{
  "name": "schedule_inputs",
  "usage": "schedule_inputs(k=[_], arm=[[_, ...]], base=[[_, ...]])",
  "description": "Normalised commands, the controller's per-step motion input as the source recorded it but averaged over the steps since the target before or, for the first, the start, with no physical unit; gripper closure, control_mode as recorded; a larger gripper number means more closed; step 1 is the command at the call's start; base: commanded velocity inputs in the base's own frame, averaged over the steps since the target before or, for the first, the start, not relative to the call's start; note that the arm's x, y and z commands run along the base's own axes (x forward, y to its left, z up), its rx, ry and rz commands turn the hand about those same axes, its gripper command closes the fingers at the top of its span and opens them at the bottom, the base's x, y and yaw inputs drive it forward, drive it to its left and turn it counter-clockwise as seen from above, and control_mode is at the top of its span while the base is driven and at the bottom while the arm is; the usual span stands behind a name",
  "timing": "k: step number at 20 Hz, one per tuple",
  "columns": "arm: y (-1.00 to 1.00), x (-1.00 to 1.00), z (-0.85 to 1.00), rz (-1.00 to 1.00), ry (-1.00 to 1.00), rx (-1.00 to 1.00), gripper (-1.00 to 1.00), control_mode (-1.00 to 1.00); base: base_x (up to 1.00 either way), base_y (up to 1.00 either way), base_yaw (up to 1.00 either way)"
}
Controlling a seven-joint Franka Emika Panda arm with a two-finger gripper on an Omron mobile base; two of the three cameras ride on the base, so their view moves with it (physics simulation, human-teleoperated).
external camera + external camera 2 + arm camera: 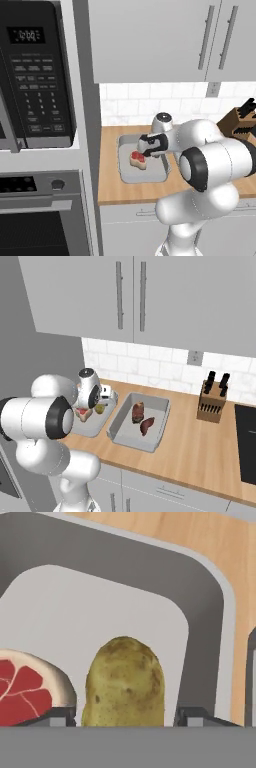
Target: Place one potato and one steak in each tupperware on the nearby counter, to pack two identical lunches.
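The gripper (pixel 125 716) stands open astride the potato (pixel 123 682), its tips apart from the skin, gripping nothing. A steak (pixel 27 687) lies beside it in the tupperware (pixel 200 607). The microwave (pixel 37 75) display is too blurred to read.

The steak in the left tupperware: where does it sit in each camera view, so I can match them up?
Left base view: the steak lies in the left tupperware, just left of the gripper.
Right base view: steak at centre left, partly behind the white arm, beside the potato.
Hand view: steak at lower left, potato right of it.
Shared landmark: the tray's raised grey rim on the wooden counter.
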Motion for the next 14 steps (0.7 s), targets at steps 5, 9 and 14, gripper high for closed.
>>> schedule_inputs(k=[5, 9, 14], arm=[[0.01, -0.02, 0.81, 0.0, -0.03, 0.0, -1.0, -1.0], [-0.03, -0.44, 0.75, 0.0, 0.04, 0.0, -1.0, -1.0], [-0.49, -0.98, 0.16, 0.0, 0.12, 0.0, -1.0, -1.0]], base=[[0.0, 0.0, 0.0], [0.0, 0.0, 0.0], [0.0, 0.0, 0.0]])
